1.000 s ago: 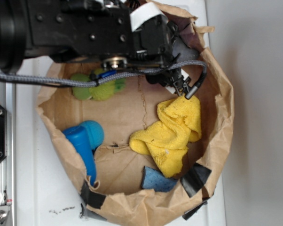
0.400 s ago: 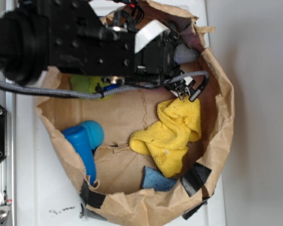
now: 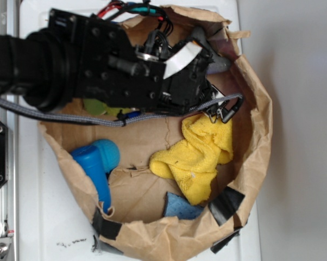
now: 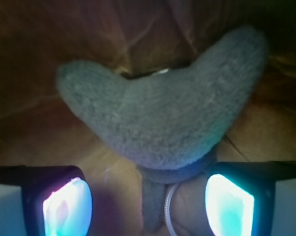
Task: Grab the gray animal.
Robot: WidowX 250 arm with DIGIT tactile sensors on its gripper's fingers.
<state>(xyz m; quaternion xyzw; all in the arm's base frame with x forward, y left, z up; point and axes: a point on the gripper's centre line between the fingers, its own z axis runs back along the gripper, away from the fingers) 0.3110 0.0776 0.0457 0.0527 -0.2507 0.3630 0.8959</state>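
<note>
The step in hand looks like the final approach before the grasp: the gripper (image 4: 148, 209) has its jaws spread apart and released, holding nothing, with the gray animal (image 4: 162, 118) lying just ahead of them. In the wrist view the toy fills the middle of the frame as a broad, fuzzy, crescent-like shape, its two lobes reaching toward 10 and 2 o'clock, while a narrower gray strip and a thin white loop (image 4: 168, 216) run down toward 6 o'clock, between the two lit fingertips (image 4: 67, 209). In the exterior view the black arm covers most of the toy; only a dark gray bit (image 3: 220, 63) shows at about 1 o'clock in the brown paper bag (image 3: 256, 141), close against the bag's wall. The rest of the bag holds a yellow cloth (image 3: 199, 155) near the centre, a blue plastic toy (image 3: 95, 163) at 8 o'clock, a small blue-gray patch (image 3: 182, 207) at 6 o'clock and a sliver of a lime-green toy (image 3: 95, 106) at 10 o'clock under the arm. By my reading, the next move calls for easing forward so the toy's body sits between the fingers, then closing on it. Whether the fingers already touch the plush cannot be told.
</note>
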